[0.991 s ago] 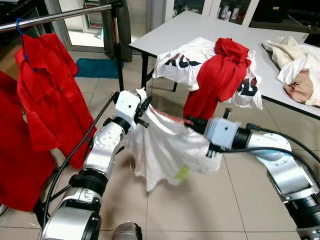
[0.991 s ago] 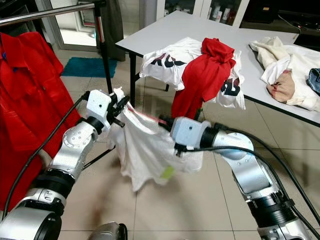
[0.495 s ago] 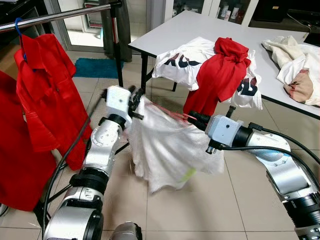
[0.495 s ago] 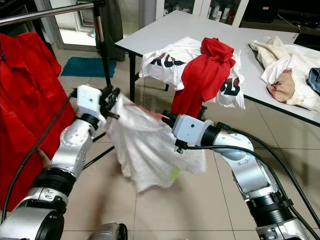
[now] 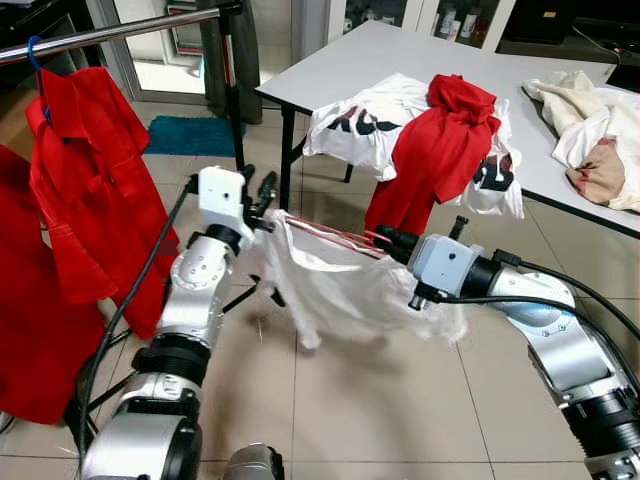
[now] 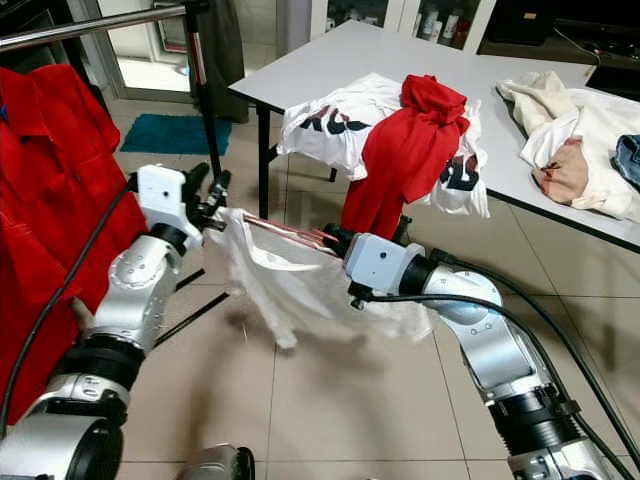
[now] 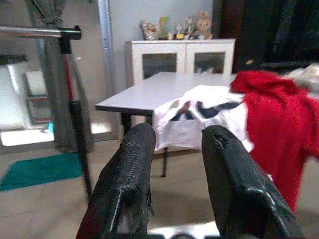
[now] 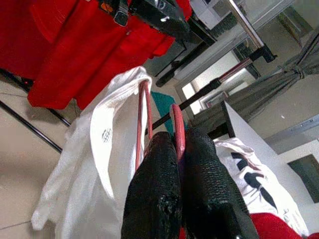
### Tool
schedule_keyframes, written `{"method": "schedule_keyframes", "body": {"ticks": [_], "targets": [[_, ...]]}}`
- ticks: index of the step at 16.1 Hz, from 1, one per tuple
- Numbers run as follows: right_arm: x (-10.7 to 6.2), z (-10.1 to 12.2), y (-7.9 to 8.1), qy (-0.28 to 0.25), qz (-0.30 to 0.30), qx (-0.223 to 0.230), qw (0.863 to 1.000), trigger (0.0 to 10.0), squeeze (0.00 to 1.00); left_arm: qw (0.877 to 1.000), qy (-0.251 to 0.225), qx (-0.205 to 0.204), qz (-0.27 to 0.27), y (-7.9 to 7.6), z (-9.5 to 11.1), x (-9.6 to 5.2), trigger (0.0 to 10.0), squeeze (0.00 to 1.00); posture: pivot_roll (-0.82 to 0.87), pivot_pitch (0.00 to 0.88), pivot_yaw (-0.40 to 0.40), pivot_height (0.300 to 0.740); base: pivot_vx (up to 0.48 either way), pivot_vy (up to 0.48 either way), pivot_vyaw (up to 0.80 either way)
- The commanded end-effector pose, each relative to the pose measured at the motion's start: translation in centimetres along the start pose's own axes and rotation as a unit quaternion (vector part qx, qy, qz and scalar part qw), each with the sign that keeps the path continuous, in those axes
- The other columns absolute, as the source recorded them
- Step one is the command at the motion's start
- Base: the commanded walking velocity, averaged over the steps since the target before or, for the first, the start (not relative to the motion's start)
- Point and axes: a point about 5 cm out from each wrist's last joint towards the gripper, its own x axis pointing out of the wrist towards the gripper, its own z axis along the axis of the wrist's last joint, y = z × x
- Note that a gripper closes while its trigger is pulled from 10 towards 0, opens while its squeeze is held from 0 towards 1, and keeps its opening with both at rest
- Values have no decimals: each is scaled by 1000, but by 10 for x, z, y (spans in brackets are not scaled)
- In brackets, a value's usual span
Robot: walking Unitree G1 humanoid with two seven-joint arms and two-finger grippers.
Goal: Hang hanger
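Hanger [image 8: 175, 127]: red and thin, carrying a white shirt [image 5: 340, 285]; held out level in the air between the two arms, above the tiled floor [image 5: 380, 420], near the rail [image 5: 110, 32].
Right gripper [image 8: 179, 149]: jaws closed tight on the hanger's red wire, pinching it between the black fingers [image 8: 154, 189].
Left gripper [image 5: 262, 195]: at the far end of the shirt, touching the cloth by the hanger's other end; in the left wrist view its fingers [image 7: 129, 179] stand narrowly apart with nothing seen between them.
Rail: a metal bar at upper left, already bearing red shirts [image 5: 85, 190] on hangers.
Bench [image 5: 400, 50]: grey, close beside the rail's end, strewn with other clothes.
Handling, hanger: probably light and stiff but springy; thin wire can twist in the jaws, so a grip close to the hook looks best.
Handling, shirt: soft, limp, sagging below the wire; likely to slide off a tilted shoulder, so the hanger should stay level.
Step in hand: holding the loaded hanger nearly still while the left gripper moves at the shirt's end; the hook is not yet over the rail.
Risk: cloth snagging, or the hook turning away from the rail.
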Motion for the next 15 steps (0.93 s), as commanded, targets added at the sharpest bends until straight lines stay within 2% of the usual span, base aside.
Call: {"method": "schedule_keyframes", "body": {"ticks": [1, 2, 3, 4, 5, 6, 8, 9, 10, 12, 14, 15], "targets": [[-7, -4, -6, 5, -16, -4, 1000, 0, 0, 999, 24, 40, -13, 3, -12, -9, 10000, 0, 103, 13, -5, 740, 0, 0, 0], [-9, -7, -8, 9, -22, -1, 1000, 0, 0, 994, 41, 86, -45, 3, -21, -17, 10000, 0, 100, 14, -8, 740, 0, 0, 0], [-11, -8, -10, 9, -25, 2, 1000, 0, 0, 990, 52, 111, -63, 4, -27, -23, 10000, 0, 100, 15, -10, 740, 0, 0, 0], [-14, -8, -12, 0, -29, 10, 1000, 0, 0, 986, 71, 134, -76, 9, -36, -33, 10000, 224, 102, 15, -11, 740, 0, 0, 0], [-15, -7, -13, -2, -29, 10, 1000, 0, 0, 987, 72, 124, -69, 12, -38, -35, 10000, 1000, 105, 16, -13, 740, 0, 0, 0], [-15, -7, -13, -3, -29, 10, 1000, 0, 0, 988, 72, 118, -63, 14, -38, -36, 10000, 1000, 107, 16, -14, 740, 0, 0, 0], [-17, 0, -15, -39, -19, 34, 998, 0, 0, 994, 76, 67, -26, 18, -44, -40, 10000, 1000, 110, 16, -14, 740, 0, 0, 0], [-18, 3, -15, -55, -15, 48, 997, 0, 0, 996, 76, 53, -16, 19, -46, -40, 10000, 0, 110, 16, -14, 740, 0, 0, 0], [-20, 8, -15, -70, -2, 66, 995, 0, 0, 996, 79, 43, -4, 22, -49, -42, 10000, 0, 109, 13, -14, 740, 0, 0, 0], [-26, 9, -10, -73, 39, 81, 993, 0, 0, 993, 102, 59, 9, 29, -59, -49, 10000, 0, 103, 11, -11, 740, 0, 0, 0], [-29, 8, -11, -72, 44, 81, 993, 0, 0, 991, 119, 67, 5, 32, -64, -52, 10000, 0, 100, 10, -8, 740, 0, 0, 0], [-34, 9, -15, -80, 49, 95, 991, 0, 0, 987, 139, 83, 2, 36, -70, -58, 10000, 0, 97, 10, -7, 740, 0, 0, 0]]}}
